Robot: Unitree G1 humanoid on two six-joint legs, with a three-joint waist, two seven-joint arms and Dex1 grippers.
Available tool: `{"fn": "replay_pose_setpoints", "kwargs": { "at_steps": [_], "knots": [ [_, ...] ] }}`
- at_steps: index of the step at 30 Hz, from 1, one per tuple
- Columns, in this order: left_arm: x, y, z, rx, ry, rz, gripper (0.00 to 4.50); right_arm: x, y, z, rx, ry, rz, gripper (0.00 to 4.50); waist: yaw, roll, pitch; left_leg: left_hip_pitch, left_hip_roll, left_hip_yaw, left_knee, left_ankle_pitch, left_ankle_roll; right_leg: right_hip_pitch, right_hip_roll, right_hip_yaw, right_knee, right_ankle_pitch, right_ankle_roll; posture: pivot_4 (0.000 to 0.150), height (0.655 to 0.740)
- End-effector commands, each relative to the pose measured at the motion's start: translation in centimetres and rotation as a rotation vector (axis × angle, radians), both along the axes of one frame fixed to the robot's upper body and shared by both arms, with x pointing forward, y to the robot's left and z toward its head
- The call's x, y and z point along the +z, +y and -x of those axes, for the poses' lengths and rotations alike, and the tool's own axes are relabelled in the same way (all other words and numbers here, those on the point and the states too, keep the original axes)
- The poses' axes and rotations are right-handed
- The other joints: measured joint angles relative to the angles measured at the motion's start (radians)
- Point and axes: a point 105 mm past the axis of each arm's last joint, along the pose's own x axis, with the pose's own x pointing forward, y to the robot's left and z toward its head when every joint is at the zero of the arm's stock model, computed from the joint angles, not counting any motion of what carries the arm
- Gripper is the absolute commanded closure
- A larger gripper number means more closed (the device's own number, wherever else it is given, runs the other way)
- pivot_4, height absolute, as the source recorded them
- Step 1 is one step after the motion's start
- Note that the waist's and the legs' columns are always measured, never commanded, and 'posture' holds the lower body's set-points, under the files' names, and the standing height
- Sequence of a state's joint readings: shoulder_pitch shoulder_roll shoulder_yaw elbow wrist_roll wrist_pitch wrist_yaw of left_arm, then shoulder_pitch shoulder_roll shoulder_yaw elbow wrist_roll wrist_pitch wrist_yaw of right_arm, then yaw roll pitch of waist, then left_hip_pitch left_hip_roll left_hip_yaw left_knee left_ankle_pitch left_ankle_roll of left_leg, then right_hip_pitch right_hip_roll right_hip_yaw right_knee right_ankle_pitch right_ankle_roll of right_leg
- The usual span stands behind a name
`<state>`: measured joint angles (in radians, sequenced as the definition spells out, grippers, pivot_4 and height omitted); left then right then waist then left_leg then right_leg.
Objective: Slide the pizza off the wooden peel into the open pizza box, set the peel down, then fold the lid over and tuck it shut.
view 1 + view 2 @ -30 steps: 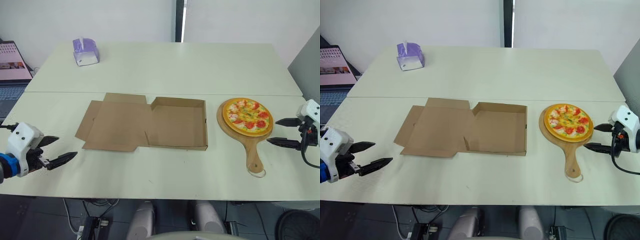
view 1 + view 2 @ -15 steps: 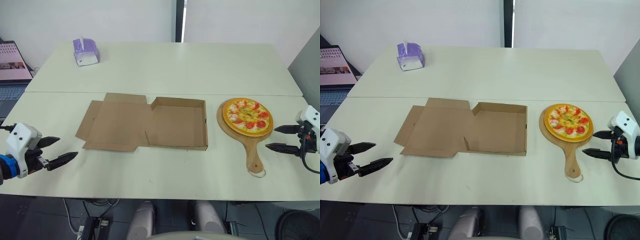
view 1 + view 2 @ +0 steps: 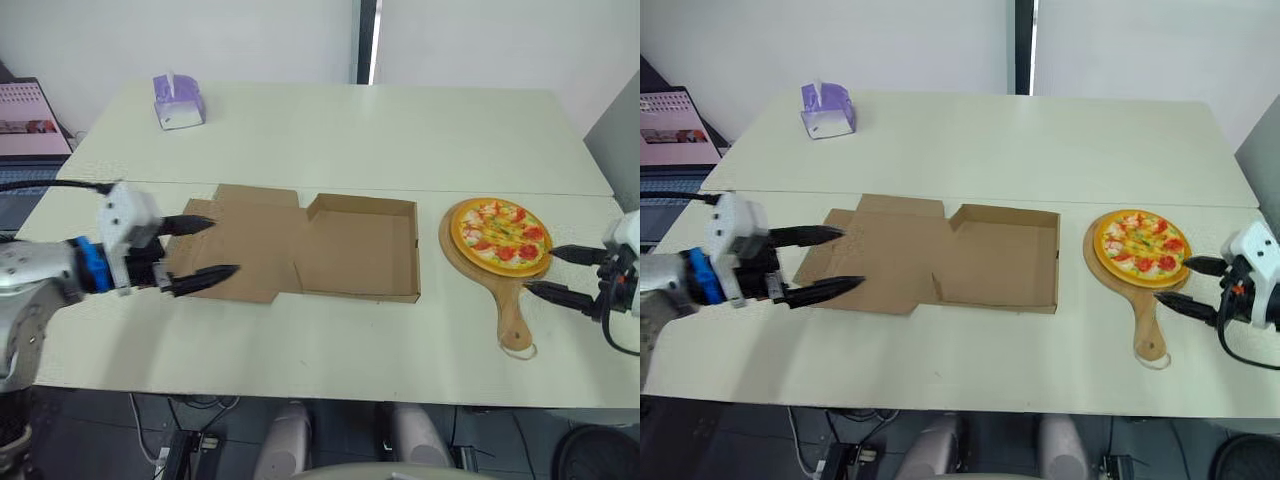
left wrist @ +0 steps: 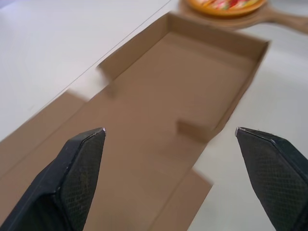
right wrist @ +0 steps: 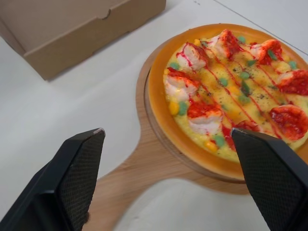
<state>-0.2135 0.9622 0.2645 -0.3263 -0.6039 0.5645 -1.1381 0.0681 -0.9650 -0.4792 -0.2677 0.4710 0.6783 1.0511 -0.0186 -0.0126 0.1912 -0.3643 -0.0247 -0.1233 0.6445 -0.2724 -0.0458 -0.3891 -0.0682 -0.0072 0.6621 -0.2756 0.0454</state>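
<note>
A: At 3 o'clock on the pale table (image 3: 330, 130), the round toy pizza (image 3: 497, 222) with red and green toppings sits on the round-headed wooden peel (image 3: 513, 310), handle pointing to 6. Nothing lifted yet.
B: Target?
A: The flat brown cardboard pizza box (image 3: 360, 250) is at table centre, open, tray empty. The tray is on the 3 o'clock side, so its wall is just beside the peel head and the slide is short. Its lid (image 3: 240, 240) lies flat out toward 9.
B: Right arm?
A: The right gripper (image 3: 540, 268) is at 3 o'clock of the handle, jaws spread wide, holding nothing. The wrist view has one finger over the handle, the other over the pizza's edge. My read: lining up to pinch the neck, close to the load so the peel won't droop.
B: Left?
A: The left gripper (image 3: 225, 245) is over the lid's 9 o'clock edge, jaws also spread, empty. Contact with the cardboard: none. Probably staged to steady the box, or early for the fold.
B: Obstructions?
A: Only a purple tissue box (image 3: 178, 103) at 10 o'clock, well apart.
B: Risk?
A: The light box may skid when the pizza hits the tray wall.
</note>
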Motion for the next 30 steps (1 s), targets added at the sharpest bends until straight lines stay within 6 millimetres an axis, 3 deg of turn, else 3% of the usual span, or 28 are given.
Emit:
{"fn": "replay_pose_setpoints", "kwargs": {
  "at_steps": [1,7,15,25,28,30],
  "knots": [
    [1.0,-2.8,1.5,-0.193,-0.035,0.013,0.00,0.8,1.8,0.4,-0.083,-0.083,-0.016,0.02,-0.006,0.000,0.000,0.000,0.000,0.000,0.000,0.000,0.000,0.000,0.001,0.001,0.000,0.000,0.000,0.150,0.7400],
    [1.5,-5.8,2.8,-0.406,-0.072,0.028,0.00,-2.4,2.6,1.2,-0.346,0.044,0.053,0.02,-0.007,0.000,0.000,0.001,0.001,0.000,0.001,0.000,0.000,0.000,0.004,0.002,0.000,0.000,0.000,0.150,0.7400],
    [2.7,-8.7,3.1,-0.524,-0.095,0.044,0.00,-4.8,3.6,0.0,-0.557,0.086,0.019,0.02,-0.009,-0.001,-0.001,0.001,0.002,0.000,0.001,0.000,0.000,0.000,0.006,0.003,0.000,0.000,-0.001,0.150,0.7400],
    [3.5,-9.7,2.7,-0.527,-0.114,0.059,0.00,-7.3,3.8,-1.5,-0.689,0.125,-0.011,0.02,-0.013,-0.002,-0.001,0.002,0.003,0.000,0.001,0.000,0.000,0.000,0.008,0.004,0.000,0.000,-0.001,0.150,0.7400],
    [3.5,-9.7,2.6,-0.521,-0.118,0.061,0.00,-7.7,3.9,-1.8,-0.703,0.132,-0.019,0.59,-0.013,-0.004,-0.003,0.002,0.004,0.001,0.001,0.000,0.000,0.000,0.009,0.004,0.000,0.000,-0.001,0.150,0.7400],
    [3.6,-9.6,2.6,-0.512,-0.122,0.063,0.00,-8.0,3.9,-1.8,-0.720,0.144,-0.037,1.25,-0.013,-0.006,-0.004,0.003,0.004,0.001,0.001,0.000,0.000,0.000,0.009,0.004,0.000,0.000,-0.001,0.150,0.7400]
  ]
}}
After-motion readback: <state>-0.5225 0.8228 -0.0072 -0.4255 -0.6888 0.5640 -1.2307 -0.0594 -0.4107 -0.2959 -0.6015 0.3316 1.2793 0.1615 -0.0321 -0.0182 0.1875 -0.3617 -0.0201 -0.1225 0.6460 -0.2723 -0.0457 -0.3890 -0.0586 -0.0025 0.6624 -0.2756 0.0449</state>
